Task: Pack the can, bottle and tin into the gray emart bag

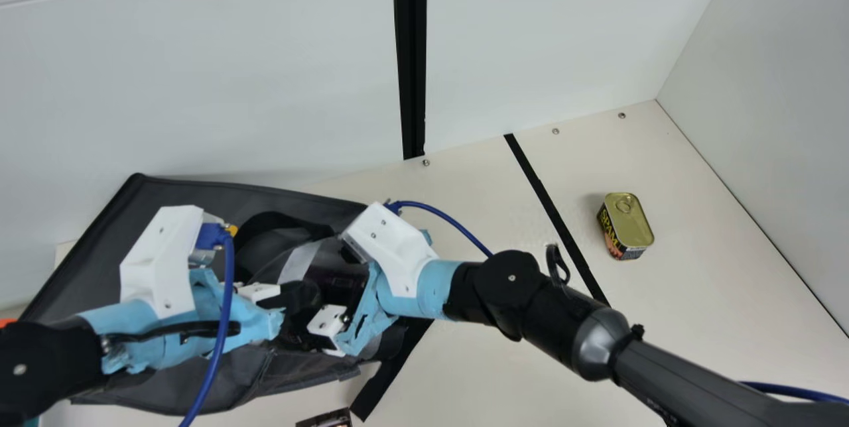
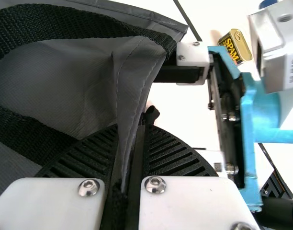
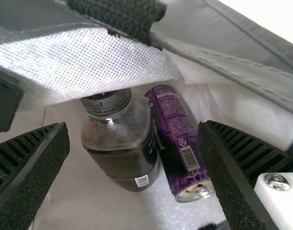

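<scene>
We have the bottle (image 3: 120, 143) and can (image 3: 180, 136) inside the gray emart bag (image 1: 192, 195), left pincer (image 2: 132, 127) pinching its edge, right pincer (image 3: 133, 125) spread; the tin (image 1: 627, 221) remains to pack.

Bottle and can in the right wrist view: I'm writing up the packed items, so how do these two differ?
The bottle is broad, while the can is slim.
The bottle is see-through near its black cap; the can is opaque, printed purple.
Their opening ends point roughly opposite ways: the bottle's cap one way, the can's pull tab the other.
Both rest side by side inside the gray bag.
</scene>
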